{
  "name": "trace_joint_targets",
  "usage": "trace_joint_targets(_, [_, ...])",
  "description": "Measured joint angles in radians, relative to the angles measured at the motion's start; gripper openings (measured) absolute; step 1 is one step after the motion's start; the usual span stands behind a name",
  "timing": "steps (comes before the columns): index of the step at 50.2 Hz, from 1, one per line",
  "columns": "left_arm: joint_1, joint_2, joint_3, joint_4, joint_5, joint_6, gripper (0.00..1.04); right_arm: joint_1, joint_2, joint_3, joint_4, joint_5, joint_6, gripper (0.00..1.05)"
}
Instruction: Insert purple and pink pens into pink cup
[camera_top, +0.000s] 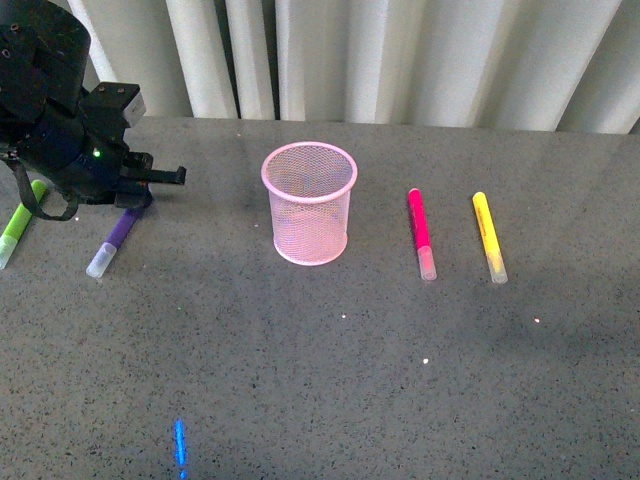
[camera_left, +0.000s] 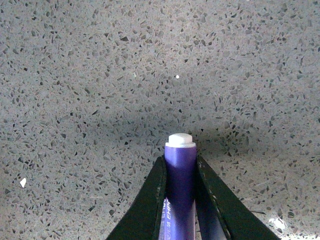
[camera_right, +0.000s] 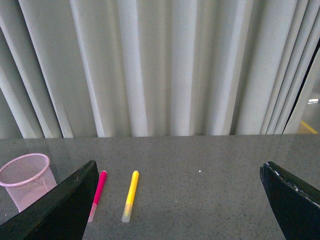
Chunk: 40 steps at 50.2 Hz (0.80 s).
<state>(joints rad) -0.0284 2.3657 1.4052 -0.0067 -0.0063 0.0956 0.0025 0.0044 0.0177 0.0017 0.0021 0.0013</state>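
Note:
The pink cup (camera_top: 309, 203) stands upright mid-table, a mesh holder also seen in the right wrist view (camera_right: 27, 180). My left gripper (camera_top: 140, 200) is at the far left, shut on the purple pen (camera_top: 118, 238), whose clear cap points toward the table's front. In the left wrist view the purple pen (camera_left: 180, 185) sits pinched between both black fingers (camera_left: 150, 200). The pink pen (camera_top: 421, 232) lies flat to the right of the cup, and shows again (camera_right: 98, 192) beside one finger. My right gripper (camera_right: 177, 205) is open, with nothing between its fingers, and is out of the front view.
A yellow marker (camera_top: 489, 236) lies right of the pink pen, also visible in the right wrist view (camera_right: 130, 195). A lime-green marker (camera_top: 20, 224) lies at the far left, partly behind the left arm. White curtains (camera_top: 400, 55) hang behind the table's back edge.

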Motion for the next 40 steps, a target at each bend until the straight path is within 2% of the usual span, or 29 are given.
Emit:
trace_joint_targets(11, [-0.005, -0.035, -0.059, 0.054, 0.064, -0.076, 0.13, 0.000, 0.000, 0.000, 0.000, 0.000, 0.000, 0.98])
trace_joint_targets(21, [-0.034, -0.171, -0.152, 0.185, 0.163, -0.197, 0.13, 0.000, 0.000, 0.000, 0.000, 0.000, 0.000, 0.98])
trace_joint_targets(25, [-0.056, -0.272, -0.200, 0.316, 0.163, -0.249, 0.13, 0.000, 0.000, 0.000, 0.000, 0.000, 0.000, 0.98])
trace_joint_targets(32, [-0.108, -0.392, -0.345, 0.697, 0.141, -0.373, 0.13, 0.000, 0.000, 0.000, 0.000, 0.000, 0.000, 0.98])
trace_joint_targets(35, [-0.142, -0.398, -0.392, 0.834, 0.087, -0.480, 0.13, 0.000, 0.000, 0.000, 0.000, 0.000, 0.000, 0.98])
trace_joint_targets(40, [-0.213, -0.375, -0.452, 1.007, 0.002, -0.518, 0.13, 0.000, 0.000, 0.000, 0.000, 0.000, 0.000, 0.98])
